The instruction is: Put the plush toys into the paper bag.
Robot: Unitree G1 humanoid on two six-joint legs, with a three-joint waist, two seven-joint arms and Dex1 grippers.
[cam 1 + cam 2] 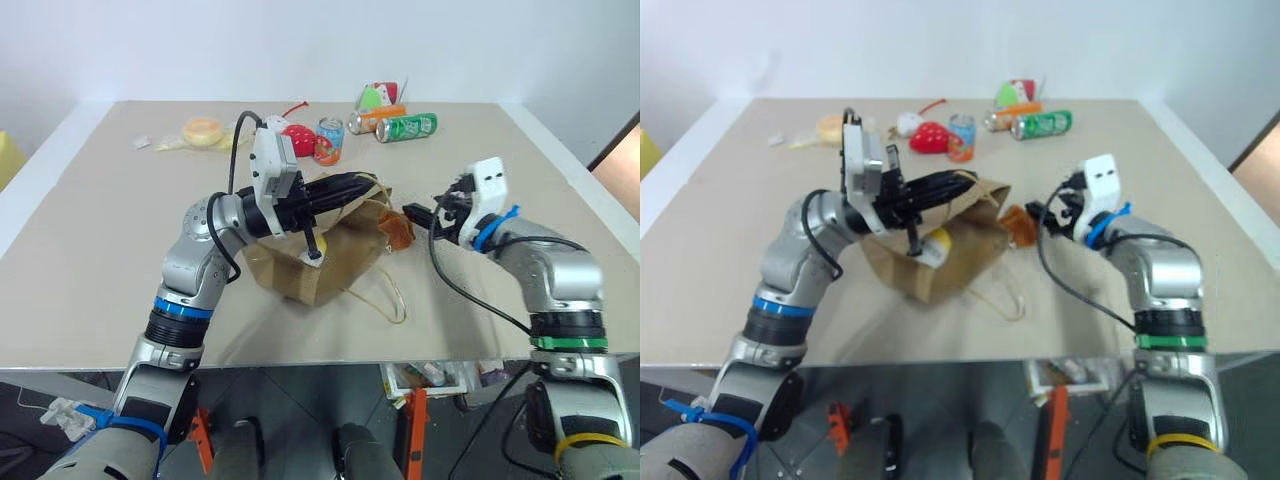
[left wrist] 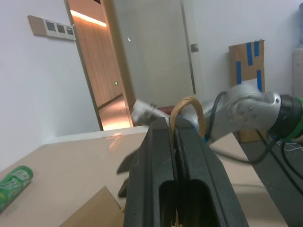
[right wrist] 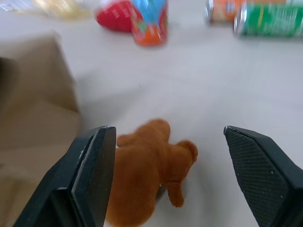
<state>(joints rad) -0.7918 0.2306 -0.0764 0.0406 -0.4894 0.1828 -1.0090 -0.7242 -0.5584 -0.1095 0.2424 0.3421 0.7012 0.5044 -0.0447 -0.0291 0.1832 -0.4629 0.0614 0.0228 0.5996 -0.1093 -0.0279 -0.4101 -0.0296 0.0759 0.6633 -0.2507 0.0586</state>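
Observation:
The brown paper bag [image 1: 330, 262] lies on the table with its mouth held up. My left gripper [image 1: 370, 184] is shut on one of its thin loop handles [image 2: 186, 102]. The white egg plush toy with a yellow top [image 1: 316, 246] sits inside the bag's mouth. The brown furry plush toy [image 3: 149, 165] lies on the table just right of the bag. My right gripper [image 3: 166, 130] is open, with its wide-spread fingers either side of the brown toy and not closed on it. The bag's other handle [image 1: 392, 300] lies loose on the table.
At the back of the table are a red strawberry toy [image 1: 298, 138], a blue and orange can [image 1: 330, 140], an orange can [image 1: 376, 118], a green can [image 1: 407, 127] and a yellow roll [image 1: 203, 130]. The table's front edge [image 1: 300, 366] runs close below the bag.

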